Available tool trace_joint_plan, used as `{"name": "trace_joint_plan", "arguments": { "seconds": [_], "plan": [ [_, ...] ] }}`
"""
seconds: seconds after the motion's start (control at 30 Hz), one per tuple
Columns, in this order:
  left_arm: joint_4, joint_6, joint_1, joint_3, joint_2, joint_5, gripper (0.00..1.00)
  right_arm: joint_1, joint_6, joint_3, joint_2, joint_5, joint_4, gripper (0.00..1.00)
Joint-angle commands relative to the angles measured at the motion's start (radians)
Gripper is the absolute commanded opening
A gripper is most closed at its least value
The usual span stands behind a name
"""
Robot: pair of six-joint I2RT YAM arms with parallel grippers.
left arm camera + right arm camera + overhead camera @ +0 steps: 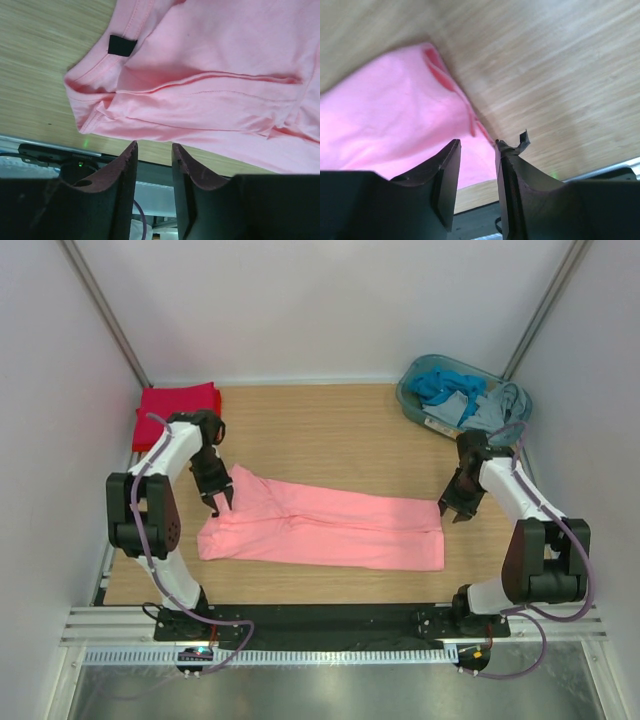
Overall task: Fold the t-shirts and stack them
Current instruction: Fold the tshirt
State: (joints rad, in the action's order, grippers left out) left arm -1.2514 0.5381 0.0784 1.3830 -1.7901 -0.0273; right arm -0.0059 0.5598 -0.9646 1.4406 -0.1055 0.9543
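The salmon-pink t-shirt (320, 525) lies flat on the table (330, 430) as a long band, apparently already folded lengthwise. It stretches from one of your grippers to the other. Its neck end, marked by a small dark label (121, 45), lies just below the left gripper (218, 502). Its hem end lies just beside the right gripper (452, 512).

Both grippers have their jaws parted with nothing between them, so neither holds cloth.

Well behind the left gripper, in the far corner, the red t-shirt (177, 405) sits folded. Behind the right gripper is a basket (405, 400) of blue and grey garments.

The step in hand looks like the crosswise fold. For the next move you would likely need to lower onto one end, pinch all its layers together, and carry it toward the other gripper without dragging the band askew.
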Motion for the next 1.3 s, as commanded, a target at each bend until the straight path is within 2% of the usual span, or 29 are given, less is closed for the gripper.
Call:
{"name": "trace_joint_plan", "arguments": {
  "seconds": [0.0,0.1,0.13,0.27,0.4,0.67,0.83,1.03,1.13,1.27],
  "plan": [
    [0.026,0.011,-0.002,0.072,0.038,-0.061,0.35,0.006,0.032,-0.094,-0.003,0.093,-0.032,0.41],
    [0.108,0.026,0.0,0.154,0.002,-0.144,0.37,0.006,0.02,-0.109,0.027,0.17,-0.116,0.41],
    [0.141,0.029,0.001,0.165,-0.009,-0.214,0.38,0.006,0.017,-0.109,0.04,0.185,-0.136,0.41],
    [0.364,0.08,0.006,0.176,-0.11,-0.384,0.38,0.006,-0.001,-0.099,0.145,0.193,-0.222,0.4],
    [0.445,0.132,0.014,0.188,-0.24,-0.502,0.36,0.003,-0.018,-0.06,0.214,0.159,-0.324,0.39],
    [0.414,0.091,0.018,0.205,-0.33,-0.288,0.36,-0.008,-0.052,-0.054,0.297,0.11,-0.448,0.38],
    [0.434,0.112,0.017,0.255,-0.394,-0.258,0.36,-0.012,-0.092,-0.115,0.383,0.058,-0.466,0.38],
    [0.376,0.115,0.018,0.369,-0.442,-0.191,0.36,-0.019,-0.113,-0.218,0.445,0.044,-0.462,0.38],
    [0.34,0.111,0.018,0.428,-0.447,-0.2,0.36,-0.019,-0.124,-0.282,0.443,0.062,-0.424,0.38],
    [0.323,0.131,0.018,0.485,-0.396,-0.232,0.39,-0.013,-0.106,-0.437,0.416,0.089,-0.22,0.38]
  ]
}}
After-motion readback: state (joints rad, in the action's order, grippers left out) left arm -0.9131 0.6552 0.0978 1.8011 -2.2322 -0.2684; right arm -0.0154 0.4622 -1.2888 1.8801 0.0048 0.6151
